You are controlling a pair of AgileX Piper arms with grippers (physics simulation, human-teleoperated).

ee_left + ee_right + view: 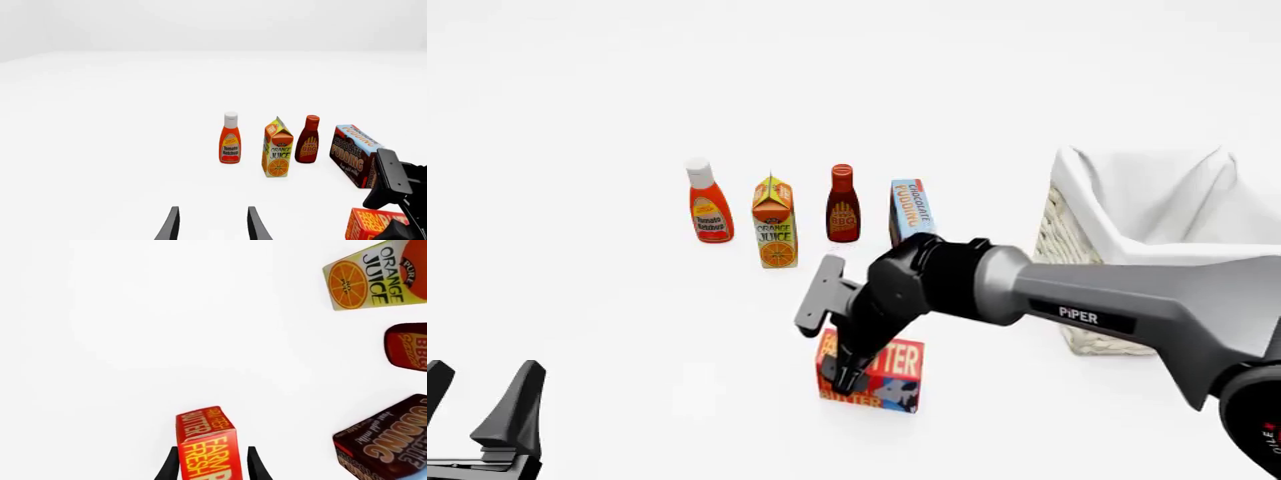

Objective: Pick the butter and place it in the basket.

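Right gripper (851,375) spread astride butter (890,376), grip unconfirmed; left gripper (481,400) spread, idle; bare tabletop (601,330) between; basket (1134,225) well apart.

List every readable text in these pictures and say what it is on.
"Tomato Ketchup": ketchup bottle.
"ORANGE JUICE": juice carton.
"BBQ": sauce bottle; smaller print unreadable.
"CHOCOLATE PUDDING": pudding box; script below is blurred.
"FARM FRESH BUTTER": butter.
"PiPER": right arm.

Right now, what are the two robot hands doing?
Left gripper: open, holding nothing.
Right gripper: fingers around the butter, which stands on the table; squeezing cannot be told.
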